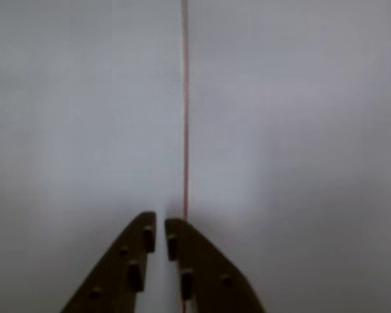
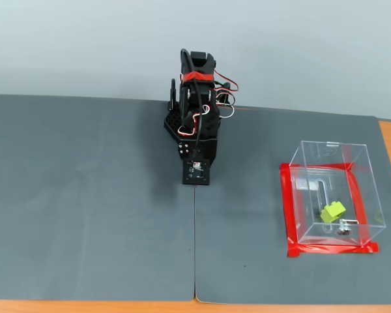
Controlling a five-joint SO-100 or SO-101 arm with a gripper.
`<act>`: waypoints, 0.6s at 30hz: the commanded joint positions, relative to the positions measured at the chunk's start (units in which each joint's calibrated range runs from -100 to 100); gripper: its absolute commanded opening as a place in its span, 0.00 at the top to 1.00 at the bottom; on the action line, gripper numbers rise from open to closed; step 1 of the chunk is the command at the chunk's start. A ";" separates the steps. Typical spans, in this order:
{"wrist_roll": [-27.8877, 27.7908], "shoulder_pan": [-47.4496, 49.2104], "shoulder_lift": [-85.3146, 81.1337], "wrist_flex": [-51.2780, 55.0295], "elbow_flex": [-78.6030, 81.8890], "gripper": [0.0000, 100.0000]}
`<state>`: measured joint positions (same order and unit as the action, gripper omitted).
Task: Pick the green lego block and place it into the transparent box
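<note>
- Pincer (image 1: pixel 160 229) in the wrist view: the two dark fingers are all but pressed together, only a sliver of gap between the tips, and nothing pinched between them.
- In the fixed view the arm (image 2: pixel 197 111) is folded up over its base, nose down toward the grey mat (image 2: pixel 85 195), right on the seam between the two sheets.
- The green lego block (image 2: pixel 333 211) is well off to the right of the pincer in that view, already inside the transparent box (image 2: pixel 330 195), sitting near the front wall beside a small metal fitting (image 2: pixel 342 229).
- By my reading the placing is done, so there's little left to spoil.
- Risks: any fresh sweep of the arm toward the right could clip the thin clear walls and shove the box off its red tape (image 2: pixel 288 208) outline, or tip it and spill the block.
- The block itself: small, lime green, tilted rather than flat; studs too small to make out here.
</note>
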<state>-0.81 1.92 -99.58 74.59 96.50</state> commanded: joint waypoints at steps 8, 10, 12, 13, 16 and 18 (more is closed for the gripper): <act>-0.05 0.21 0.00 0.33 -3.64 0.98; -0.11 0.14 0.17 0.24 -3.73 0.98; -0.11 0.14 0.25 0.15 -3.73 0.98; -0.11 0.14 0.25 0.15 -3.82 0.98; -0.11 0.14 0.25 0.15 -3.82 0.98; -0.11 0.14 0.25 0.15 -3.82 0.98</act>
<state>-0.81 1.99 -99.58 74.59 96.50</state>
